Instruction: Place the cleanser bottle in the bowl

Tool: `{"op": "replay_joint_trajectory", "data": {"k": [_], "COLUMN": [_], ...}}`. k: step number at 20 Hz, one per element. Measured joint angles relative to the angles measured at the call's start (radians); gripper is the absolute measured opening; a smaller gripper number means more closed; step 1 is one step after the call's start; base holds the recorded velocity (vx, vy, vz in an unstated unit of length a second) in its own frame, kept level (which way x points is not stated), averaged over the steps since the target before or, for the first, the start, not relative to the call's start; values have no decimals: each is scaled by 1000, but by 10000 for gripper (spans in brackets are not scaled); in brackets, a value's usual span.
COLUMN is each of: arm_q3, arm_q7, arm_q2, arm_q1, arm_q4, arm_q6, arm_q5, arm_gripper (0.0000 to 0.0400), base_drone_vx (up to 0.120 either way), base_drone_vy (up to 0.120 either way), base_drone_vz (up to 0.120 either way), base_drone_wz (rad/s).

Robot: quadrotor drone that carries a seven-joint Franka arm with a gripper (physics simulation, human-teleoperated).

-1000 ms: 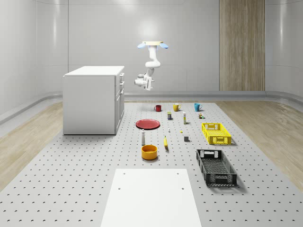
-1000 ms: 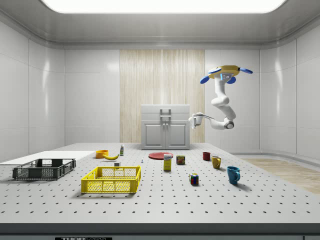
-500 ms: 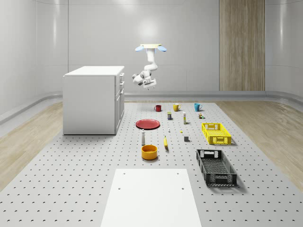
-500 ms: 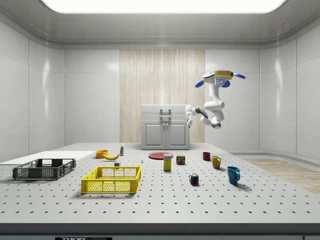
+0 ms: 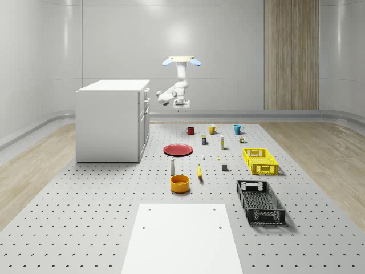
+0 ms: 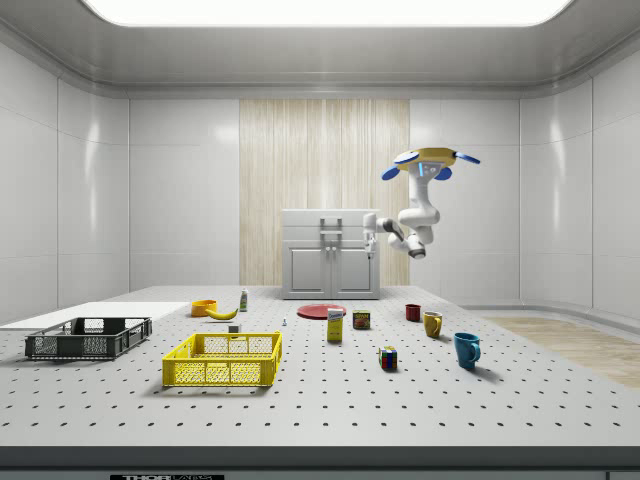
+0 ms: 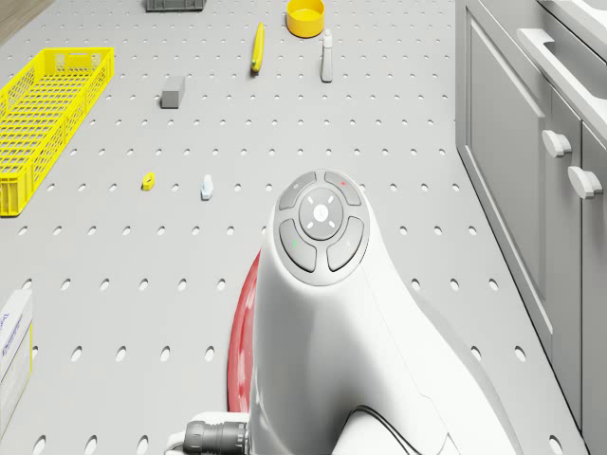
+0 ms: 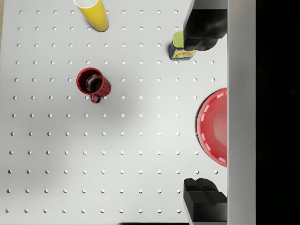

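The cleanser bottle (image 5: 172,166), small, white and upright, stands on the perforated mat just behind the orange bowl (image 5: 179,183). The side view has the cleanser bottle (image 6: 243,299) beside the bowl (image 6: 204,307); the drone view has the cleanser bottle (image 7: 326,57) close to the bowl (image 7: 305,16). The drone (image 5: 180,59) hovers high over the mat's far part, beside the cabinet and well behind both. My gripper (image 5: 181,104) hangs under it, pointing down. In the wrist view the gripper (image 8: 205,112) is open and empty above the red plate's (image 8: 213,126) edge and the mat.
A white cabinet (image 5: 113,120) stands at the whole-scene view's left. A red mug (image 8: 93,84), a yellow mug (image 8: 93,14) and a can (image 8: 178,49) lie below the gripper. A banana (image 5: 199,171), a yellow crate (image 5: 260,160) and a black crate (image 5: 260,201) sit nearer the front.
The drone has drifted toward the side view's left and sunk slightly. The arm has folded in, bringing the gripper under the drone and pointing it down.
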Motion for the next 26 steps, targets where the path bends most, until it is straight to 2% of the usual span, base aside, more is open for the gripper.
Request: {"op": "replay_joint_trajectory", "data": {"k": [4,9,15,26], "arm_q3": [15,28,41,59], "arm_q7": [19,34,48,67], "arm_q2": [-25,-54,-86,-141], "arm_q1": [-25,-44,-60,-80], "arm_q4": [0,1,3,7], "arm_q6": [8,26,52,101], "arm_q5": [4,14,30,59], "arm_gripper": [400,400,400,400], "base_drone_vx": [120,120,120,120], "base_drone_vy": [0,0,0,0], "base_drone_vz": [-80,0,-113,0], "base_drone_wz": [0,0,0,0]}}
